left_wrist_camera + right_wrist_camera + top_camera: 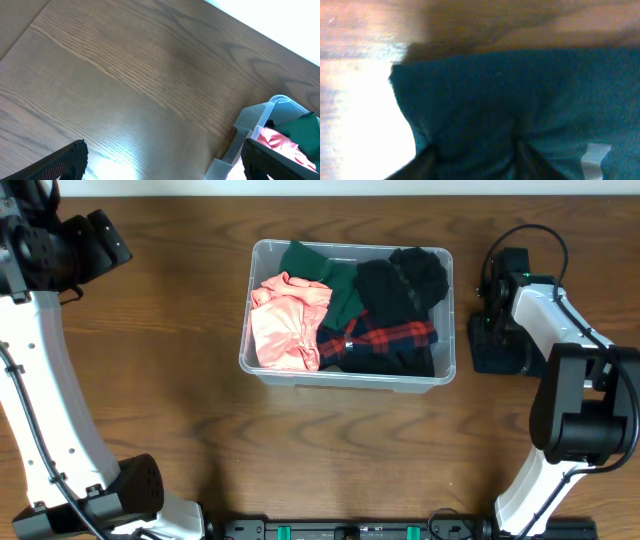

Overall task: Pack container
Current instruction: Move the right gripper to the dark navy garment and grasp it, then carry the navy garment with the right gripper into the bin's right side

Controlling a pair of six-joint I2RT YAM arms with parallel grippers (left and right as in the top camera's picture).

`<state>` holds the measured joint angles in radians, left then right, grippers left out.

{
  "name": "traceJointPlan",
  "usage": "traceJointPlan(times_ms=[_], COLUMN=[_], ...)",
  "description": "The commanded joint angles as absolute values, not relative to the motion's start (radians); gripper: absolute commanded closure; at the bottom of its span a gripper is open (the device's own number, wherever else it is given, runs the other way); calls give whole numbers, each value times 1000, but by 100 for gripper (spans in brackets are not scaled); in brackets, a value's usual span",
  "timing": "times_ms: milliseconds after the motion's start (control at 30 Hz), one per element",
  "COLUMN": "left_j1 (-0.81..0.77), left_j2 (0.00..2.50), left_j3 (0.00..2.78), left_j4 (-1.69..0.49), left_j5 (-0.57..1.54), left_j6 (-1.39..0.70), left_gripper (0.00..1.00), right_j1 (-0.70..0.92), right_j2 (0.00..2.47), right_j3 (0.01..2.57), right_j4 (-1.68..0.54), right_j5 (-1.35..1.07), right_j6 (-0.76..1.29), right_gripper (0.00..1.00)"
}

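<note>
Right gripper [475, 167]: pressed into a dark teal garment [520, 100] on the table [180, 400]. The jaws are still closing on it. Left gripper [165, 162]: spread wide, empty, above bare wood. The container [350, 381] stands mid-table near the garment, heaped with clothing [285, 325]. Hazard: a shallow pinch on one fold may slip during lifting, or trailing cloth may catch the rim and shift the container.

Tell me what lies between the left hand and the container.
Only bare wooden table: the overhead view shows plain wood from the left hand to the container, and the left wrist view agrees.
</note>
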<state>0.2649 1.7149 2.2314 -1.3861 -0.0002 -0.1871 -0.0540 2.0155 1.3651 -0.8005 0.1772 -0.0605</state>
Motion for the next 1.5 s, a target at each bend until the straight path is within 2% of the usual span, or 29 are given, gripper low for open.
traceJointPlan(times_ms=[0,67,100,400,733,933,1267,1467], left_j1=[268,268,268,268,268,268,268,268], left_j2=[1719,1719,1719,1719,1719,1719,1719,1719], left_j3=[2229,2229,2229,2229,2229,2229,2229,2229], left_j4=[-1386,-1386,-1386,-1386,-1386,-1386,-1386,-1386], left_j5=[-5,-5,-5,-5,-5,-5,-5,-5], left_j6=[-192,-192,-192,-192,-192,-192,-192,-192], left_gripper=[2,2,2,2,2,2,2,2], right_j1=[-55,-55,-54,-51,-51,-15,200,365], right_j2=[2053,2052,2052,1990,1833,1726,1627,1633], right_j3=[1358,1360,1362,1472,1794,1908,1923,1923], right_j4=[-802,-805,-810,-942,-1266,-1344,-1350,-1310], right_j5=[205,233,240,235,60,34,36,144], right_j6=[-39,-19,-11,30,29,28,67,168], right_gripper=[82,97,99,99,99,99,99,99])
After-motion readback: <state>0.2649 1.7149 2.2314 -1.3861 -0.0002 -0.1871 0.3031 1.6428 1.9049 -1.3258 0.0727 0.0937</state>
